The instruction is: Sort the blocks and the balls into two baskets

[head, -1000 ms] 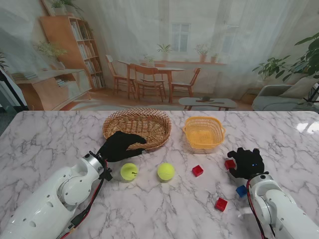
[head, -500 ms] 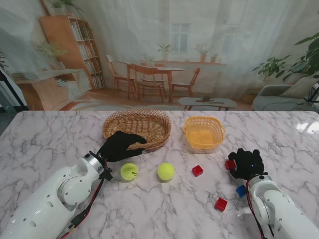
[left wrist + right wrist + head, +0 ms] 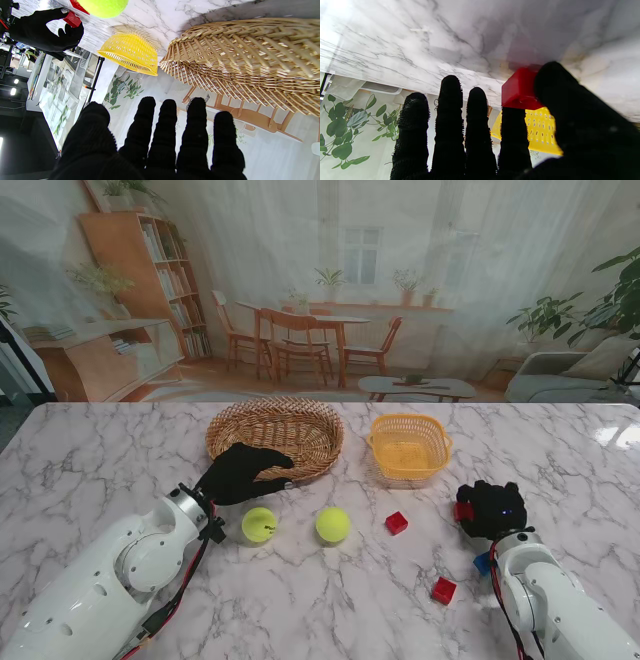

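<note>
My right hand (image 3: 490, 508) is shut on a red block (image 3: 463, 510), pinched between thumb and index finger (image 3: 515, 130), low over the table. The same red block (image 3: 518, 90) shows in the right wrist view with the yellow basket (image 3: 540, 135) beyond it. My left hand (image 3: 240, 473) is open, fingers (image 3: 167, 125) spread and holding nothing, beside the wicker basket (image 3: 275, 435). Two yellow-green balls (image 3: 258, 525) (image 3: 332, 525) lie nearer to me than that basket. The yellow basket (image 3: 408, 445) stands right of the wicker one.
A loose red block (image 3: 397, 523) lies in the middle, another red block (image 3: 443, 590) nearer to me, and a blue block (image 3: 483, 563) partly hidden by my right forearm. The left wrist view shows the wicker basket (image 3: 250, 62) close ahead.
My right hand has closed a little tighter on the red block and shifted slightly left. The left arm, balls and baskets have not moved.
</note>
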Available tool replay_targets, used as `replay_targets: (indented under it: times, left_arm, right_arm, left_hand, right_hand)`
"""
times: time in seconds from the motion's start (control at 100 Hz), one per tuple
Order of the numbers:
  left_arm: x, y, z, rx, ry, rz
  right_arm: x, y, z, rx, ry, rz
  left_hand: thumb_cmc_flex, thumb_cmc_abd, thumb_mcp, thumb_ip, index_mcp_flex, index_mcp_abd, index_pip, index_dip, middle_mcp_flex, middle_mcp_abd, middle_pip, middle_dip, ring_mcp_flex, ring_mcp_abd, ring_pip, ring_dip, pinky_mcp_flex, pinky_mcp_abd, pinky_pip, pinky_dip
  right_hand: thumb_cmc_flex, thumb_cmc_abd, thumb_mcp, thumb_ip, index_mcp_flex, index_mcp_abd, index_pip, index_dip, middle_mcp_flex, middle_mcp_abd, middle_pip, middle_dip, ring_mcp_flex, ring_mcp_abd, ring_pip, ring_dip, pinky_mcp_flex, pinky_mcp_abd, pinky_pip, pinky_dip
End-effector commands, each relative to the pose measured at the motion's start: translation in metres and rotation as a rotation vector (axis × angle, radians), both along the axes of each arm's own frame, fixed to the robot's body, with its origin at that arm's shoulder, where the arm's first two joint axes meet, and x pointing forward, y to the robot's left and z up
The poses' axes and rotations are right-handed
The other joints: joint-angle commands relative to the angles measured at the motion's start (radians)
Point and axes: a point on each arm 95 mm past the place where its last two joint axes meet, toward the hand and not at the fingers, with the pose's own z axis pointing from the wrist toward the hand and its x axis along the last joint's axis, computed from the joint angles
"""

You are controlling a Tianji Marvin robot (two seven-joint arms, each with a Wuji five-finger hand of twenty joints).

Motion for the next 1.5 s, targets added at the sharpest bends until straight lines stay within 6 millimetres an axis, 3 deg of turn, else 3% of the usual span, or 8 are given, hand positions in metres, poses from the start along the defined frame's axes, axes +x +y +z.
replay_targets:
  times: [0.0,0.49,0.77,1.49]
  left_arm:
    - [0.000,-0.001,-0.002,0.005,0.010,-0.007]
    - [0.000,-0.001,-0.002,0.004,0.010,-0.006]
    - [0.000,-0.001,-0.002,0.006,0.010,-0.006]
    - [0.000,0.002,-0.001,0.004,-0.002,-0.001]
  right_arm:
    - [-0.003,0.001,0.000,0.008,-0.007,0.002]
    - [-0.002,0.002,0.046,0.058,-0.078,0.072]
    - [0.007,0.012,0.074,0.100,-0.105,0.142]
    - [0.083,0.068,0.120,0.073,-0.064,0.306]
  left_hand:
    - [-0.001,0.041,-0.026,-0.016,0.030,-0.015,0.007,0.005,0.026,-0.014,-0.001,-0.002,0.017,0.004,0.012,0.003,-0.007,0.026,0.012,0.008]
    - [-0.003,0.041,-0.027,-0.017,0.030,-0.015,0.007,0.005,0.026,-0.014,-0.001,-0.002,0.018,0.004,0.012,0.003,-0.008,0.027,0.012,0.008]
    - [0.000,0.042,-0.026,-0.016,0.029,-0.014,0.007,0.005,0.026,-0.013,-0.001,-0.002,0.017,0.004,0.011,0.003,-0.008,0.026,0.011,0.008]
    - [-0.001,0.042,-0.027,-0.016,0.029,-0.015,0.007,0.005,0.026,-0.014,0.000,-0.001,0.017,0.004,0.012,0.003,-0.008,0.027,0.012,0.008]
  right_hand:
    - [0.094,0.003,0.026,0.001,0.063,-0.058,0.135,-0.007,0.030,-0.009,0.038,0.019,0.036,-0.004,0.075,0.025,0.023,-0.014,0.050,0.026]
    - [0.103,0.031,0.008,-0.003,0.101,-0.036,0.149,-0.028,0.069,-0.007,0.028,0.039,0.063,0.001,0.088,0.028,0.051,-0.023,0.081,0.022]
    - [0.097,0.043,-0.005,-0.004,0.103,-0.035,0.146,-0.031,0.067,-0.007,0.017,0.036,0.061,0.003,0.082,0.027,0.049,-0.023,0.085,0.019]
    - [0.080,0.079,-0.028,-0.001,0.080,-0.038,0.131,-0.046,0.064,-0.023,-0.008,0.007,0.063,-0.015,0.049,0.010,0.059,-0.043,0.092,0.007]
